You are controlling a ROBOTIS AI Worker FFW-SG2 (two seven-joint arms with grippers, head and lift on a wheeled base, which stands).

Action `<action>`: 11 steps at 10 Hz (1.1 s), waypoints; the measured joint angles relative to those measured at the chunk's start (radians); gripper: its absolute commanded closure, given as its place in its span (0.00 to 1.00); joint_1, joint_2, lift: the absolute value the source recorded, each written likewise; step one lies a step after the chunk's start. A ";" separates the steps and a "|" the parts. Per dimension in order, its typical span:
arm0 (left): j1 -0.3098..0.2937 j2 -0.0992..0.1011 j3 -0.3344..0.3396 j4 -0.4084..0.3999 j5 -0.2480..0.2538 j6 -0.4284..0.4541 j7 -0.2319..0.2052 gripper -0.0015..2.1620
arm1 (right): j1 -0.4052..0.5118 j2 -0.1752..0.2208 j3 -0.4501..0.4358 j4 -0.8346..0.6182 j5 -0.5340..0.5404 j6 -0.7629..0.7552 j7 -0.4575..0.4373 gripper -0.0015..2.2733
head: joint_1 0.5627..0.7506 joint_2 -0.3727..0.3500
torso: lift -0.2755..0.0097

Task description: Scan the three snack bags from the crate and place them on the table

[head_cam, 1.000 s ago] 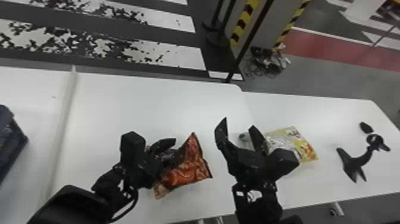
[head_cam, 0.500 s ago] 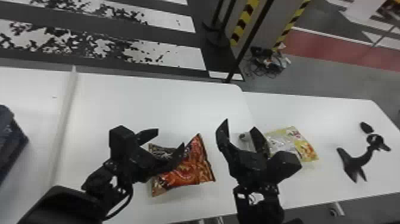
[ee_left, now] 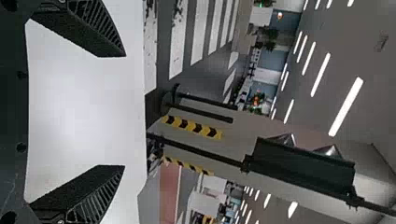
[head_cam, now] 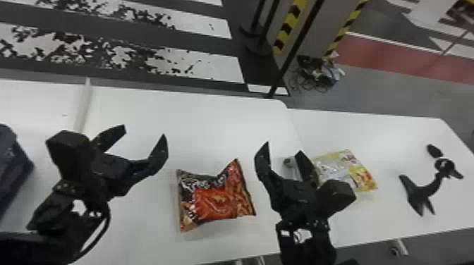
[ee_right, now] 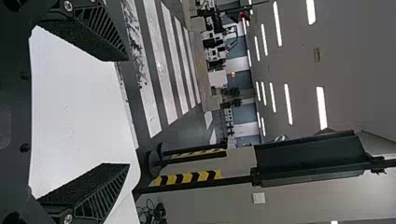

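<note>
Head view: red snack bag [head_cam: 217, 199] on the worktop [head_cam: 197, 119] between left tool [head_cam: 144, 130] and right tool [head_cam: 284, 147], likely placed to suit either, yellow snack bag [head_cam: 358, 172] just beside the latter! Left wrist view: fingers spread, nothing gripped; right wrist view, same again.

In the head view, can see white floor stripes [head_cam: 227, 68] blotched with black, a red floor band [head_cam: 381, 53], and tangled cables [head_cam: 314, 75] on the floor near a black pole [head_cam: 296, 49] and yellow-and-black hazard strips [head_cam: 291, 23]. In the left wrist view, can make out a dark boxy panel [ee_left: 303, 161] on the black pole and lit ceiling lights [ee_left: 345, 107].
</note>
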 measured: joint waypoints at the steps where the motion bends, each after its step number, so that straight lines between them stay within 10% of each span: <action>1: 0.040 0.003 0.049 -0.073 -0.002 0.014 0.024 0.01 | 0.000 0.000 0.003 0.000 0.003 0.001 0.000 0.03 | 0.70 0.10 | 0.75; 5: 0.187 0.010 0.183 -0.280 -0.094 -0.006 0.124 0.01 | 0.017 0.000 0.007 0.000 0.012 0.012 0.003 0.03 | 0.70 0.29 | 0.75; 11: 0.321 0.020 0.273 -0.340 0.033 -0.112 0.109 0.01 | 0.100 -0.006 0.083 -0.079 0.296 0.199 0.055 0.04 | 0.70 0.52 | 0.75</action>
